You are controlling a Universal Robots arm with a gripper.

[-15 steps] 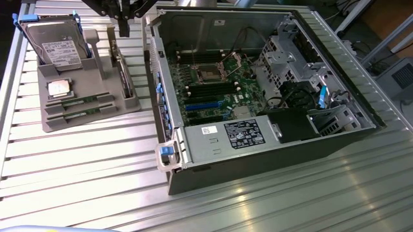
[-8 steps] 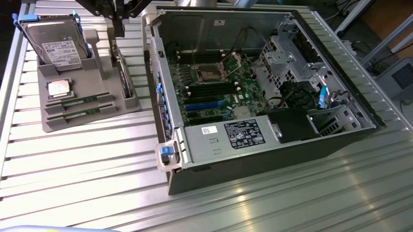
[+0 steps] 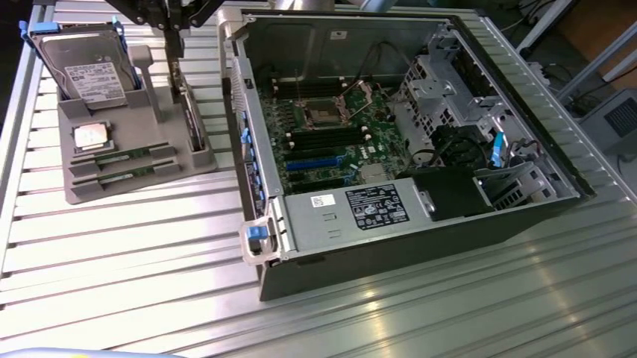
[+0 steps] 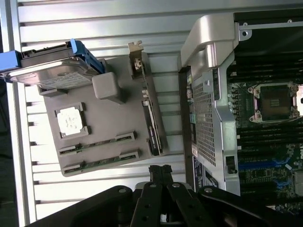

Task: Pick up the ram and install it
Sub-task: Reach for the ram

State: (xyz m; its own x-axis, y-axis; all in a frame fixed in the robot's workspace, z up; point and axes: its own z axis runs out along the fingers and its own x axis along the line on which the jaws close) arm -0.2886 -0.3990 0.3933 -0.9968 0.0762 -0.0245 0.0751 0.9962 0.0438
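Two ram sticks lie flat in slots at the front of a grey holder tray: one ram and a second like it. My gripper hangs above the tray's back edge, near an upright card, well above both sticks. Its fingers are shut together with nothing between them. The open computer case lies at the exterior view's right, and the motherboard's dark memory slots show inside.
On the tray also stand a silver hard drive in a blue bracket and a square silver CPU. The motherboard's CPU socket is bare. A labelled metal panel and a black cover fill the case's near side. The table is ribbed metal.
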